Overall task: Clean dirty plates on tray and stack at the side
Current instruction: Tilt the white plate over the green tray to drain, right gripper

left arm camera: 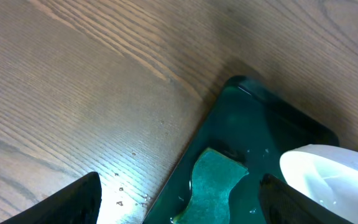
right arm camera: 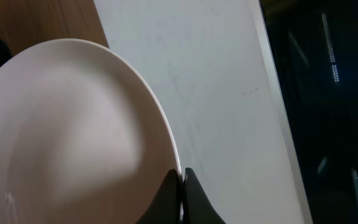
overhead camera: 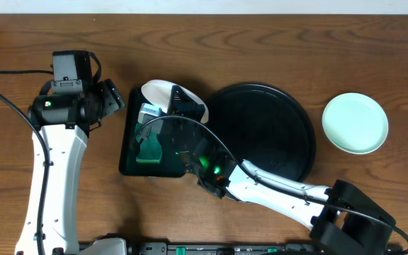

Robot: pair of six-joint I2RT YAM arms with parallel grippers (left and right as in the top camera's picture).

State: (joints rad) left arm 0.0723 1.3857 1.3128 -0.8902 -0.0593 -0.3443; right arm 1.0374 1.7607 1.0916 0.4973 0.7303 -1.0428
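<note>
Overhead cam: fixed high, looks straight down, takes in most of the desk. L wrist cam: close, angled down at the wood & one corner of the small tray. R wrist cam: v. close on the white plate rim, pale wall behind. Plate shows in all 3 views; small tray in overhead + L wrist.

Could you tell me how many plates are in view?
2. A white plate in the right gripper, over the rectangular tray; a mint plate on the table beside the round tray. Others may be hidden.
</note>
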